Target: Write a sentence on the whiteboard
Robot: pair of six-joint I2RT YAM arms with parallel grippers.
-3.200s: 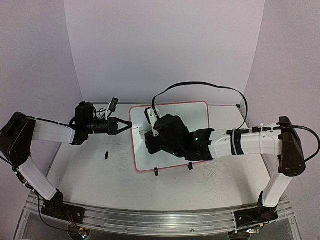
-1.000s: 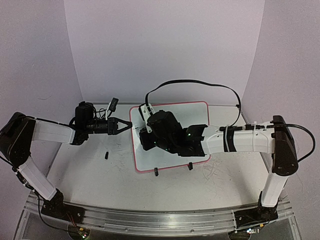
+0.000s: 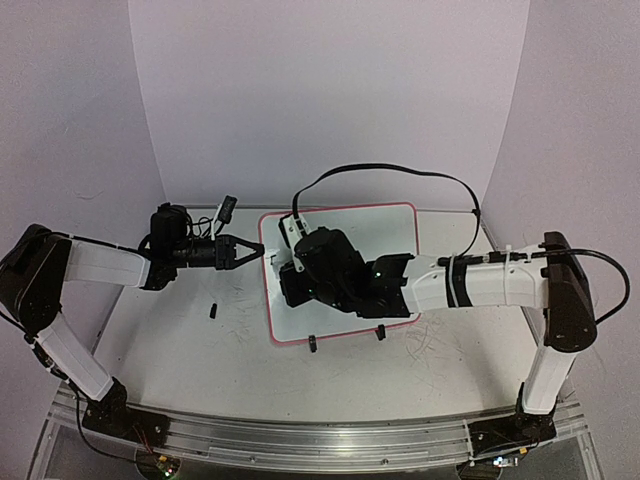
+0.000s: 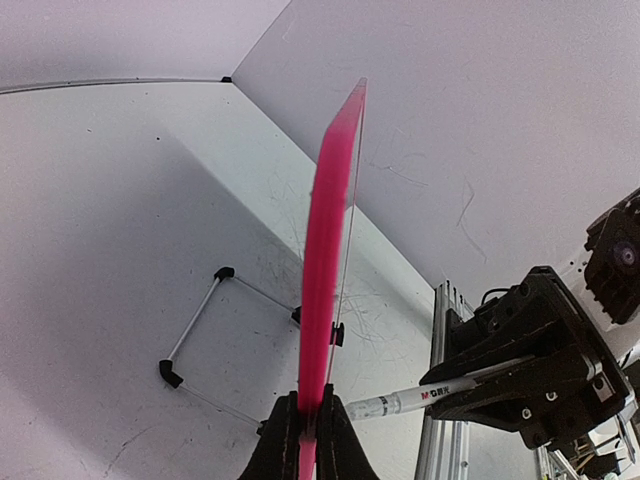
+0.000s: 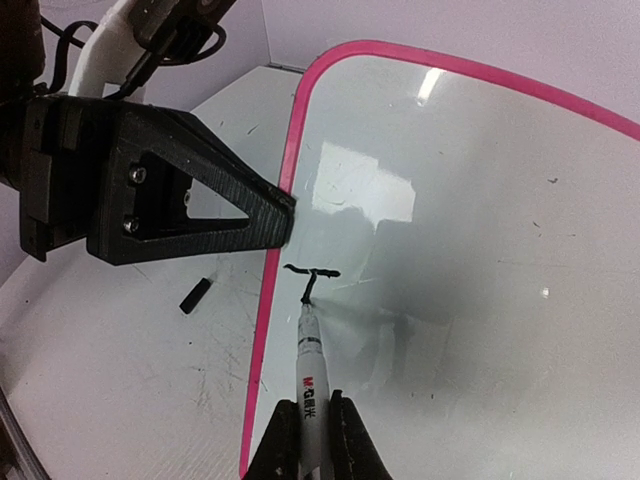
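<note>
The whiteboard (image 3: 390, 235) has a pink rim and lies tilted on the table. My left gripper (image 3: 262, 252) is shut on its left edge, seen edge-on in the left wrist view as a pink strip (image 4: 330, 250) between the jaws (image 4: 308, 420). My right gripper (image 5: 312, 425) is shut on a white marker (image 5: 311, 365) whose tip touches the board at the foot of a small black T-shaped stroke (image 5: 312, 272), close to the left gripper's black fingers (image 5: 270, 215). From above, the right wrist (image 3: 320, 265) hides the marker.
A small black cap (image 3: 213, 310) lies on the table left of the board. Two black clip feet (image 3: 313, 345) (image 3: 380, 333) sit at the board's near edge. A wire stand (image 4: 195, 330) rests behind the board. A black cable (image 3: 400, 170) arches over the right arm.
The right arm has shifted left over the board's upper-left part. The left arm and the board have not moved.
</note>
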